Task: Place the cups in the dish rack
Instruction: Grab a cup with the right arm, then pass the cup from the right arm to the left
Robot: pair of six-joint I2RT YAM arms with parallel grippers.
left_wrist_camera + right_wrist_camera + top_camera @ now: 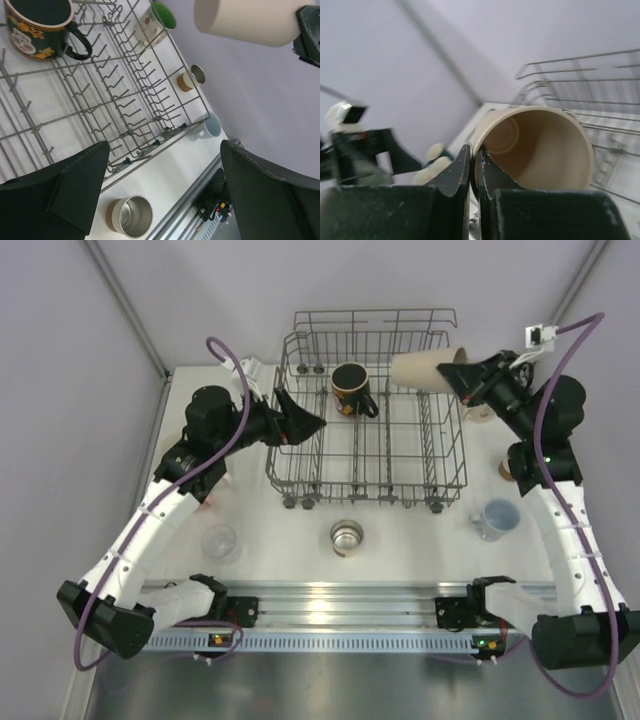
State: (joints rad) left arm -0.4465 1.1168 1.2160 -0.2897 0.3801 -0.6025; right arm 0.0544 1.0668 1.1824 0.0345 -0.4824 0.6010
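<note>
Rim of cream cup (540, 145) pinched by right fingers (462, 172), partly hidden; left fingers (300, 420) wide.

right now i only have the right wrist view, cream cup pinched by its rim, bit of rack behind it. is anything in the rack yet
Observer: One thing. A dark mug with a handle stands upright in the far middle of the dish rack.
Operator: ok and where is the other arm
Observer: The left gripper is open and hovers at the rack's left edge, while your cream cup lies sideways above the far right corner.
Operator: whats closest to grab next
Observer: Probably the steel cup. It stands open side up just in front of the rack's near edge.
</note>
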